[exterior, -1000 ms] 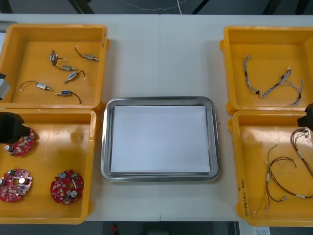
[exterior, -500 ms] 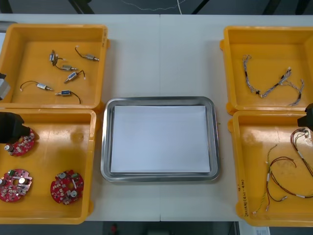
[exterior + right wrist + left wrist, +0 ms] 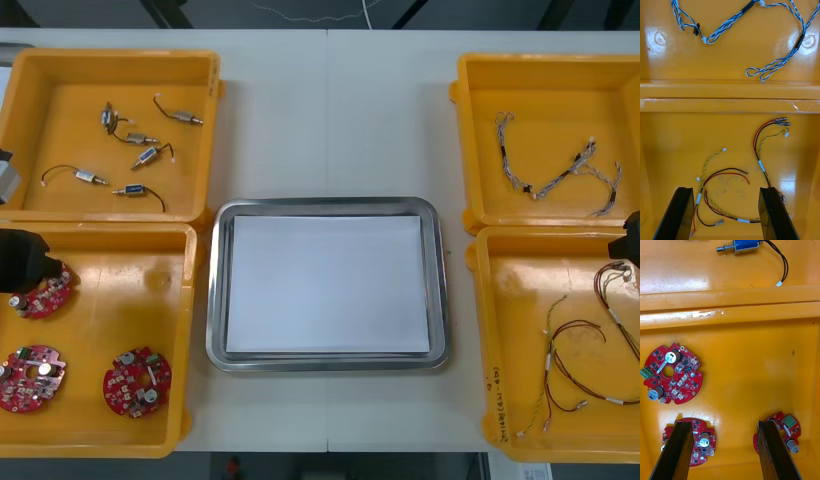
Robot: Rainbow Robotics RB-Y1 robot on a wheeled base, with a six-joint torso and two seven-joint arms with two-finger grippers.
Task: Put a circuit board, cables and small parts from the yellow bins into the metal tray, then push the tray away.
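The metal tray (image 3: 215,290), white inside, lies at the table's middle with nothing in it. My left gripper (image 3: 22,262) hangs over the near left yellow bin (image 3: 188,330), above one of three round red circuit boards (image 3: 137,380). In the left wrist view its fingers stand open (image 3: 723,423) over the bin floor, with boards (image 3: 672,378) beyond and beside them. My right gripper (image 3: 630,238) hovers over the near right bin. It is open (image 3: 725,189) above the red and yellow cables (image 3: 724,174).
Small metal parts (image 3: 130,140) lie in the far left bin (image 3: 210,130). Twisted blue and white cables (image 3: 560,170) lie in the far right bin (image 3: 465,140). Bare table stretches beyond the tray between the far bins.
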